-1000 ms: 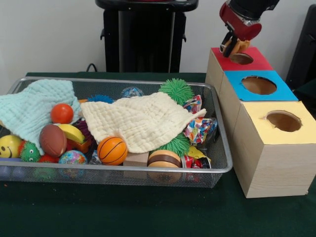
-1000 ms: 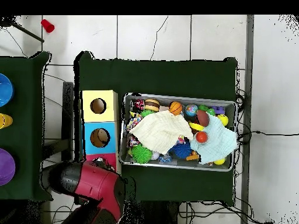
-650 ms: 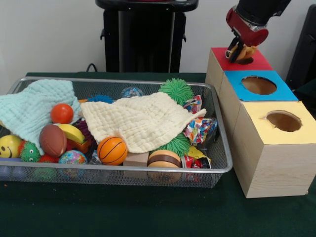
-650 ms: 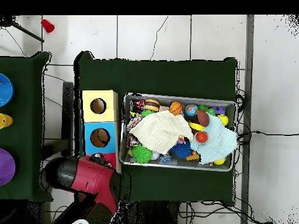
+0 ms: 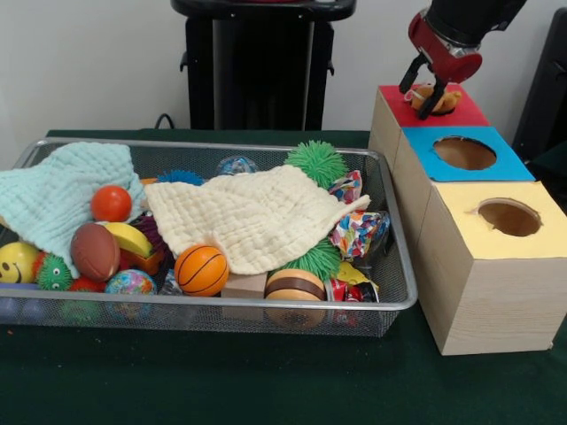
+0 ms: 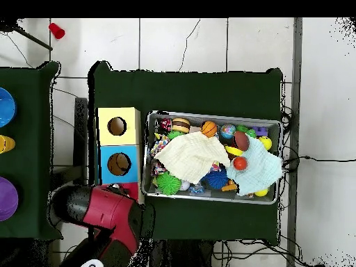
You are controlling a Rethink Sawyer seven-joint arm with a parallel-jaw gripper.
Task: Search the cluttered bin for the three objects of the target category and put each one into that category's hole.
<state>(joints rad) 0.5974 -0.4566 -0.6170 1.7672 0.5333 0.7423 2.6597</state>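
Note:
My gripper (image 5: 415,96) hangs over the red box (image 5: 464,114) at the far right of the front view, open, its black fingers spread. A small orange-brown toy (image 5: 440,96) lies in the red box's hole, just beside the fingers and free of them. The wire bin (image 5: 221,305) holds balls, spiky toys, a burger-like toy (image 5: 295,284), a cream cloth (image 5: 257,217) and a pale green cloth (image 5: 58,195). In the overhead view the red arm (image 6: 104,212) covers the red box and hides the gripper.
The blue box (image 5: 500,166) and yellow box (image 5: 539,202), each with a round hole, stand in a row in front of the red one, right of the bin. Coloured bowls (image 6: 5,198) sit on a side table.
The gripper was shut on the orange-brown toy above the red hole; it has opened, and the toy now rests in the hole. The arm shifted slightly right.

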